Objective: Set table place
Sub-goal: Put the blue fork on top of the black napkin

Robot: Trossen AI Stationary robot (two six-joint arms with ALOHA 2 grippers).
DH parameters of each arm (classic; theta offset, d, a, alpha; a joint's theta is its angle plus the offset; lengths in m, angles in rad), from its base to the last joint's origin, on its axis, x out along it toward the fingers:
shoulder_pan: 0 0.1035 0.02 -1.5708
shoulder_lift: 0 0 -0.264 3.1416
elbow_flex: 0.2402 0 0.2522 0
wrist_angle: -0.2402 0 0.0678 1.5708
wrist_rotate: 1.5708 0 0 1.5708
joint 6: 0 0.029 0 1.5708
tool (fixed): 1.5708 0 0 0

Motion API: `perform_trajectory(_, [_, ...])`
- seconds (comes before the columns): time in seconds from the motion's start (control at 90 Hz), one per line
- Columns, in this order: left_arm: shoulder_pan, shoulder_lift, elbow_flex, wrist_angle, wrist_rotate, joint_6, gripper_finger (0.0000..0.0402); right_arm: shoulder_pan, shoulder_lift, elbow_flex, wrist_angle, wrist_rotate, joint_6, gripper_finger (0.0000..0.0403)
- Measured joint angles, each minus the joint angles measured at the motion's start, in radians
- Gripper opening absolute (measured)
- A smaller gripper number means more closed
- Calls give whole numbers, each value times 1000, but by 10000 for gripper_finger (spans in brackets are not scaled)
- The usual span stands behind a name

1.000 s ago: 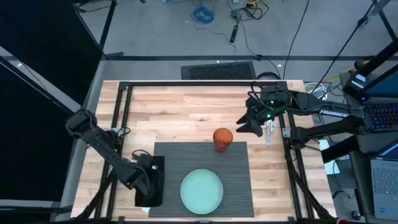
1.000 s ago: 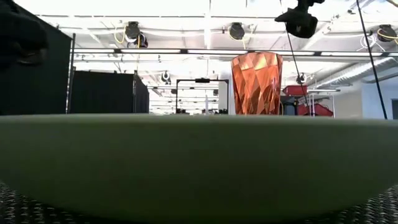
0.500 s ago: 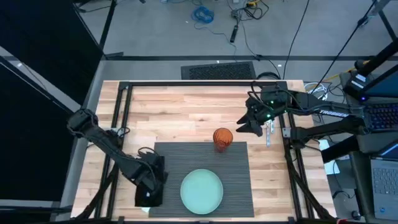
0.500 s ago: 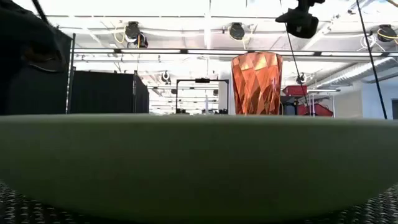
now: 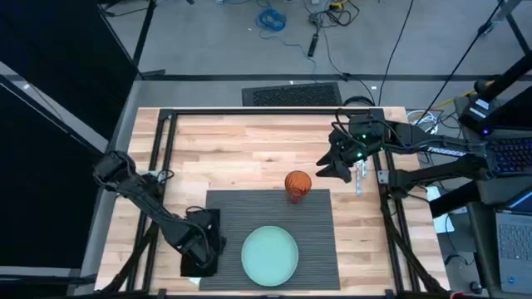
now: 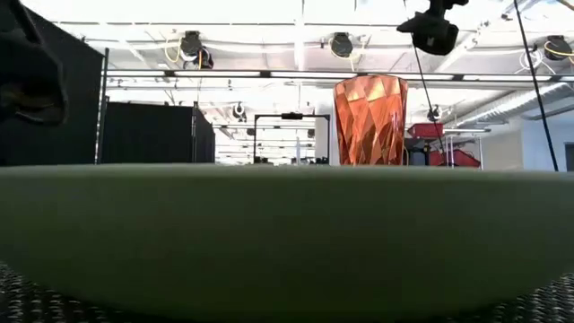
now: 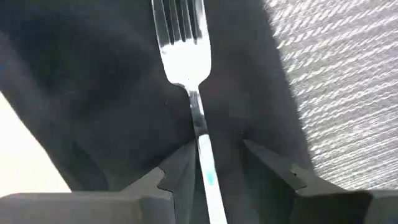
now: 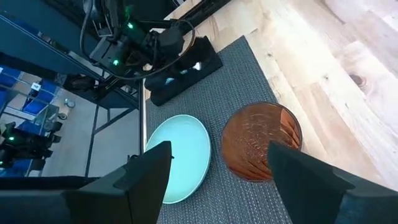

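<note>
Fork flat on the black napkin beside the ribbed placemat at the table's near edge, left claw has slid nearer with fingers spread either side of the handle, right claw hanging open to the right of the cup.

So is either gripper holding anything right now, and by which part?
The left gripper has a fork between its fingers, at the handle, over the black napkin; actual clamping cannot be confirmed. The right gripper is open and empty, to the right of the orange cup.
</note>
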Motion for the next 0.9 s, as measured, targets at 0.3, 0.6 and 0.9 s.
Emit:
perform_trajectory(0.3, [-19, -1, 0, -28, 7, -192, 102, 0, 0, 0, -1, -3, -8, 254])
perform_trajectory(0.6, [-1, -1, 0, -27, 38, -226, 68, 0, 0, 0, -1, -3, -19, 254])
perform_trajectory(0.9, [50, -1, 0, -28, 37, -226, 39, 0, 0, 0, -1, -3, -19, 254])
